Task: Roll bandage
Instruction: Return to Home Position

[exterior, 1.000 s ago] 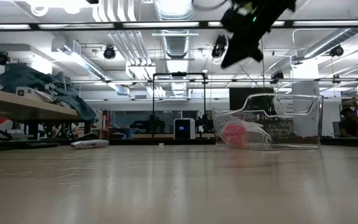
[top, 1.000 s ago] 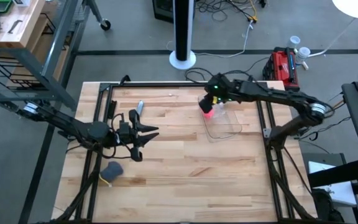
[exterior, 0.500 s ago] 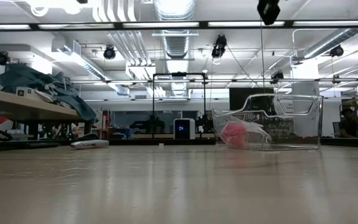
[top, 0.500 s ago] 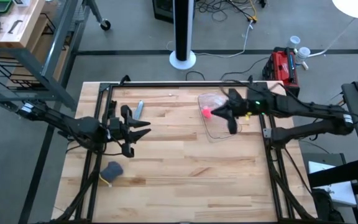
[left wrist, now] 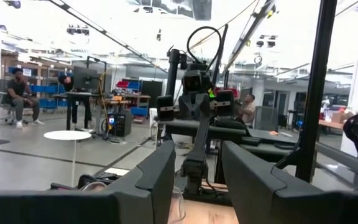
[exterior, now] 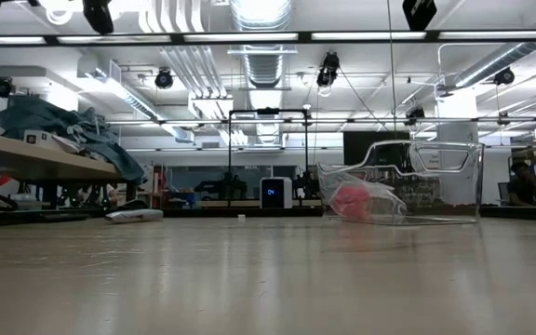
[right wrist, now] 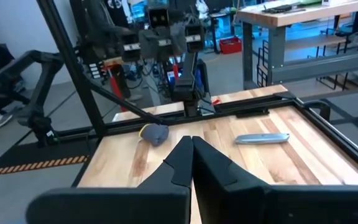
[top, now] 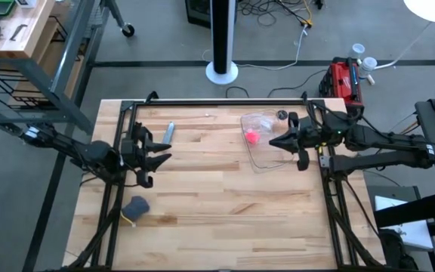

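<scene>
bandage in bin; left gripper spread, right gripper pinched

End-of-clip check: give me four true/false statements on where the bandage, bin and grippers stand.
1. The bandage lies inside the clear bin. True.
2. The right gripper holds the bandage. False: it is shut on nothing, raised above the bin.
3. The left gripper is open. True.
4. The grey lump sits in the bin. False: it lies on the table by the left arm.
</scene>
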Controlling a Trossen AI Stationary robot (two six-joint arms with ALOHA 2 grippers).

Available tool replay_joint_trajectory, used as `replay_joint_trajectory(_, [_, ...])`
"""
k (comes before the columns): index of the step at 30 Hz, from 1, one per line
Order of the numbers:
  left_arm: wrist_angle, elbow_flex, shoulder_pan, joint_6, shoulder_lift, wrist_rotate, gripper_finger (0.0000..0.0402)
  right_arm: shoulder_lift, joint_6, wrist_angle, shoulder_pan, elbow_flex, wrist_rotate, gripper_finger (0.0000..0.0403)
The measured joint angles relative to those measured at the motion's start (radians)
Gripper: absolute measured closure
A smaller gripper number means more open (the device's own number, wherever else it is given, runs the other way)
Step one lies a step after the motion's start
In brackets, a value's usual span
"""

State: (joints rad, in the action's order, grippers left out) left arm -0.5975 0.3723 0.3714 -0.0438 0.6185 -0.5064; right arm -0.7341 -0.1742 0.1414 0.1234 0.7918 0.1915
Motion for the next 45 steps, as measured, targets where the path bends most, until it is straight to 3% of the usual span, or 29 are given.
replay_joint_trajectory(21, [-0.003,-0.168,-0.003,0.002,-0.217,0.019,0.0268,0.056,0.07,-0.029,0.0,-0.052,0.0,0.0403])
replay_joint_trajectory(31, [0.041,-0.224,-0.003,-0.011,-0.307,0.019,0.0252,0.2,0.039,-0.184,0.001,-0.222,0.001,0.0403])
replay_joint_trajectory(45, [0.087,-0.36,-0.003,-0.023,-0.512,0.01,0.0247,0.462,0.008,-0.19,0.001,-0.426,-0.009,0.0403])
